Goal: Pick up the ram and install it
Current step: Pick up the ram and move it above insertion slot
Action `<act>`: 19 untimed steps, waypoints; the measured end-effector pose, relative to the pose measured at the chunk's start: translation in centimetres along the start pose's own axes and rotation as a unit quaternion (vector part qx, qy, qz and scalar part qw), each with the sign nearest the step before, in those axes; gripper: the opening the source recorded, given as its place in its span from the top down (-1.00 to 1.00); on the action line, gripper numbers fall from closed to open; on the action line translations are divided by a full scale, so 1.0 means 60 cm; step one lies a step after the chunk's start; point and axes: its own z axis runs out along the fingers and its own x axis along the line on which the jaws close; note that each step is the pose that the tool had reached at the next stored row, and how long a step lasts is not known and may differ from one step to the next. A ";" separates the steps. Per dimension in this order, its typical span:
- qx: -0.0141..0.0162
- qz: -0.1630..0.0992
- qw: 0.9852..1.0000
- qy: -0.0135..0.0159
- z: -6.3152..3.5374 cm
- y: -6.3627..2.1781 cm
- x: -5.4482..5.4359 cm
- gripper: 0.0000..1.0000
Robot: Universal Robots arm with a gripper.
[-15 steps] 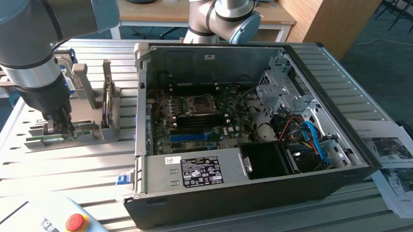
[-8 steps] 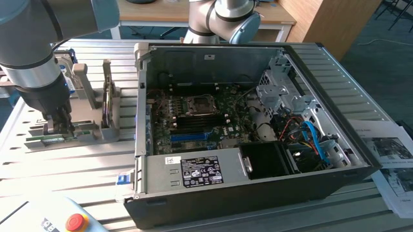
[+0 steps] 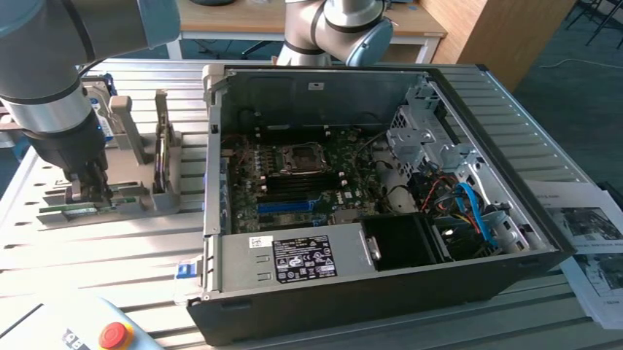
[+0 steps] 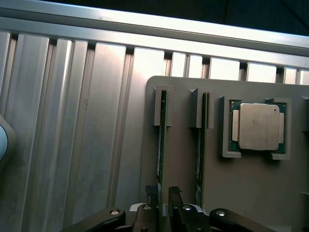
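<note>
Nearest the exterior view's camera, at about seven o'clock from the open computer case point(image 3: 389, 292), a red push button point(image 3: 115, 334) sits on a pale box at the edge of the slatted metal table point(image 3: 117, 262).

Farther back, at nine o'clock from the case, a grey holder point(image 3: 146, 200) rests on the table, and the arm reaches straight down onto it. The fingers point(image 3: 87, 188) are low over the holder's near end.

In the wrist view the ram point(image 4: 163, 135) stands on edge in a slot of the holder point(image 4: 183, 145). The fingers point(image 4: 175, 200) stand apart, one on each side of the ram's end, so the board runs through the gap between them. A thin strip of space shows beside the board, so they are not clamped on it. A second stick point(image 4: 199, 145) stands in the parallel slot just beside the ram, and a square silver processor point(image 4: 259, 126) lies flat in a pocket beyond that.

Inside the case, the motherboard point(image 3: 292, 182) carries a blue slot point(image 3: 287, 206) toward its six o'clock edge. Printed papers point(image 3: 584, 226) lie at four o'clock from the case. At twelve o'clock, farthest off, stands a second arm's base point(image 3: 336, 29).
</note>
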 end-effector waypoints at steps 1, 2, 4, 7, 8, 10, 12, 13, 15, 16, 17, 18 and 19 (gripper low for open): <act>0.000 0.000 1.000 0.000 0.000 0.000 0.000 0.55; 0.000 0.000 1.000 0.000 0.000 0.000 0.000 0.57; 0.000 0.000 1.000 0.000 0.000 0.000 0.000 0.70; 0.000 0.000 1.000 0.000 0.000 0.000 0.000 0.76; 0.000 0.000 1.000 0.000 0.000 0.000 0.000 0.76; 0.000 0.000 1.000 0.000 0.000 0.000 0.000 0.76; 0.000 0.000 1.000 0.000 0.000 0.000 0.000 0.76; 0.000 0.000 1.000 0.000 0.000 0.000 0.000 0.76; 0.000 0.000 1.000 0.000 0.000 0.000 0.000 0.76; 0.000 0.000 1.000 0.000 0.000 0.000 0.000 0.76; 0.000 0.000 1.000 0.000 0.000 0.000 0.000 0.76; 0.000 0.000 1.000 0.000 0.000 0.000 0.000 0.76; 0.000 0.000 1.000 0.000 0.000 0.000 0.000 0.76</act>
